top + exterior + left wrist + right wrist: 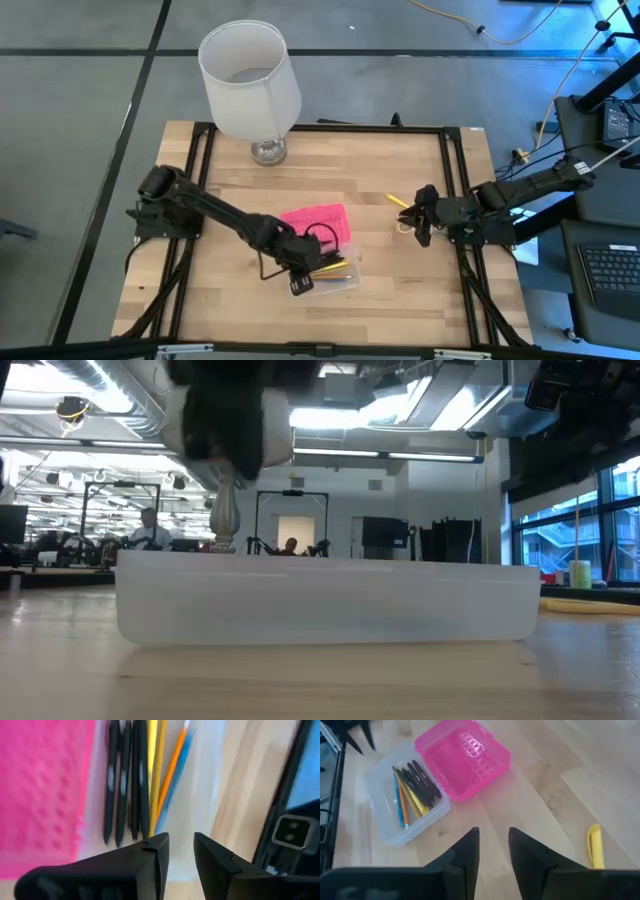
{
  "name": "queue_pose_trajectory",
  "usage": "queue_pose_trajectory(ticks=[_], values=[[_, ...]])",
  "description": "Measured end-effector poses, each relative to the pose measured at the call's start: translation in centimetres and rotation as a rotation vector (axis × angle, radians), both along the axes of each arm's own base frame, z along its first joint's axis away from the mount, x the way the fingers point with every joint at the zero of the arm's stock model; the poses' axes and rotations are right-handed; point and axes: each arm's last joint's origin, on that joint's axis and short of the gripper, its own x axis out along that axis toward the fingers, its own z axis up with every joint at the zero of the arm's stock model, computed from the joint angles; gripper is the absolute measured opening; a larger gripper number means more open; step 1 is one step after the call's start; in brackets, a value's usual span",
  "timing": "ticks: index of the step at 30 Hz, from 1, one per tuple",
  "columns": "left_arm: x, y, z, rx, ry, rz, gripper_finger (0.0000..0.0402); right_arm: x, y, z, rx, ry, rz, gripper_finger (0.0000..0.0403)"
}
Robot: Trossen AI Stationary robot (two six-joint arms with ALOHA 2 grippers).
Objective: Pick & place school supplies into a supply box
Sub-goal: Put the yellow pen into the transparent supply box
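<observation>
The small rectangular supply box [407, 807], a translucent clear plastic base with a bright pink dotted hinged lid [465, 757] thrown open flat beside it, lies near the middle of the pale wooden table [400, 290], towards its near edge. Inside the clear base lies a bundle of thin pens and pencils [410, 790]: several black ones, two yellow ones, an orange one and a blue one, side by side along the base. The left gripper [300, 283] hangs just above the near left end of the box, its two dark fingers [150, 855] a small gap apart with nothing between them. To the right, well apart from the box, a short yellow marker [594, 845] lies on the bare wood. The right gripper [422, 226] hovers near it by the table's right side; its fingers [465, 855] stand slightly parted and hold nothing. At the far edge of the table stands a lamp with a white drum shade [250, 80] on a silvery base [268, 150].
</observation>
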Motion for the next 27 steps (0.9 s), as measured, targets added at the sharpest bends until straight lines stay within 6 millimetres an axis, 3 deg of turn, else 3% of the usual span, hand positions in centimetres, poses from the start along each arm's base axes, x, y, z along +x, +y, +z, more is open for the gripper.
queue_pose_trajectory(ticks=[4,11,17,27], values=[[-0.7,0.9,2.8,0.111,-0.135,0.004,0.008,0.2,-0.7,1.0,0.013,0.056,-0.026,0.013],[-1.8,2.2,5.8,0.348,-0.292,0.154,0.0079,1.5,-2.7,2.0,0.026,0.116,-0.202,0.0228],[-2.1,2.6,6.5,0.419,-0.331,0.212,0.0083,2.6,-3.5,1.7,0.14,0.196,-0.179,0.0271],[-2.1,2.7,6.5,0.42,-0.327,0.189,0.008,5.2,-6.6,-1.8,0.148,0.427,-0.21,0.0277]])
